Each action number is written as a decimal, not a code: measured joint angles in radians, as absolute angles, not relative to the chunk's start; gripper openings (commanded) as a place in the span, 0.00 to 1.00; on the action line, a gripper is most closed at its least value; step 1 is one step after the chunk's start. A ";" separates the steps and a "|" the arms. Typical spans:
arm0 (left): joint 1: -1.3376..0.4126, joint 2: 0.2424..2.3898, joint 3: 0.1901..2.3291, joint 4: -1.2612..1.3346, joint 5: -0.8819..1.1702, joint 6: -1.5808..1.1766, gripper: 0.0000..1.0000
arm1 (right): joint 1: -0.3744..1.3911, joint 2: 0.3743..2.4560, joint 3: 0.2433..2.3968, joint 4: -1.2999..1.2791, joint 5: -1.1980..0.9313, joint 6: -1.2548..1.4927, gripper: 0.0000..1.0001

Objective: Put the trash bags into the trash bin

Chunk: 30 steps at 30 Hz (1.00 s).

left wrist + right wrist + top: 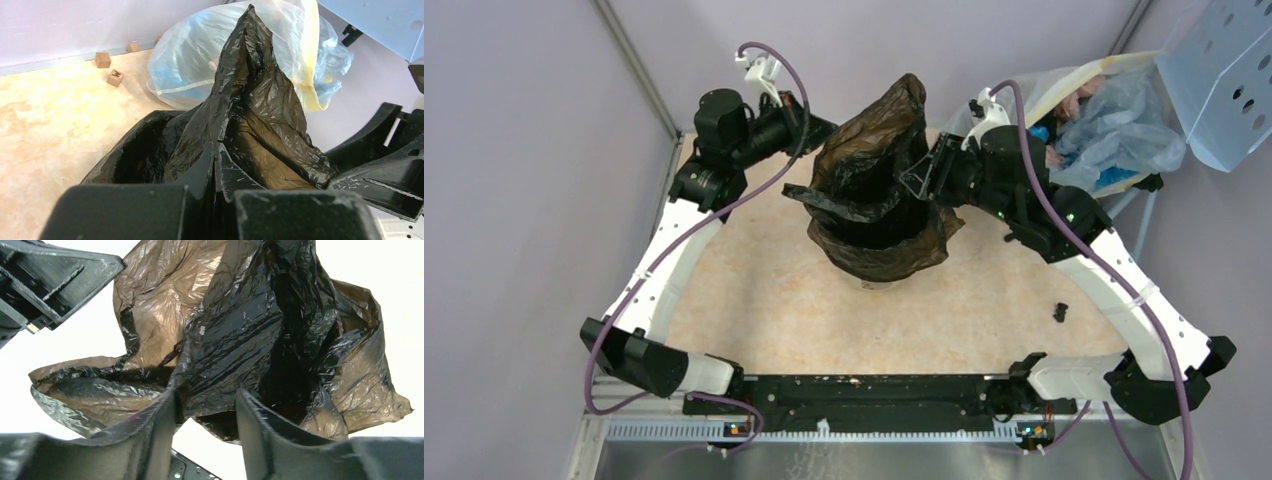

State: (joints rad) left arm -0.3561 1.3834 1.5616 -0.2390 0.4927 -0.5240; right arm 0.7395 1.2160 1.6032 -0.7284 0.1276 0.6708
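Observation:
A thin glossy black trash bag [874, 190] stands bunched in the table's middle, its peak pulled up at the back. It covers the trash bin, of which I can make out only a pale sliver at the bottom [879, 284]. My left gripper [822, 135] is at the bag's back left. In the left wrist view it [216, 150] is shut on the bag's film [250, 100], beside a dark lined opening [140, 155]. My right gripper [921, 178] is at the bag's right side. In the right wrist view it [207, 400] is open, with the edge of the bag [235, 330] lying between its fingertips.
A large translucent whitish-yellow sack [1104, 120] sits at the back right, under a perforated light-blue panel [1224, 70]. A small black piece [1060, 312] lies on the table by the right arm. Small brown blocks [115, 77] lie near the back wall.

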 measured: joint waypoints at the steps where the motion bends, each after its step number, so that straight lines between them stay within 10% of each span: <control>1: -0.356 1.385 1.566 -0.247 0.485 -0.522 0.00 | 0.739 1.216 1.603 -0.732 0.131 0.669 0.30; 5: -0.355 1.385 1.584 -0.282 0.453 -0.498 0.00 | 0.739 1.209 1.597 -0.741 0.143 0.657 0.00; 30: -0.325 1.278 1.459 -0.527 0.111 -0.266 0.00 | 0.739 0.980 1.208 -0.864 0.313 0.596 0.00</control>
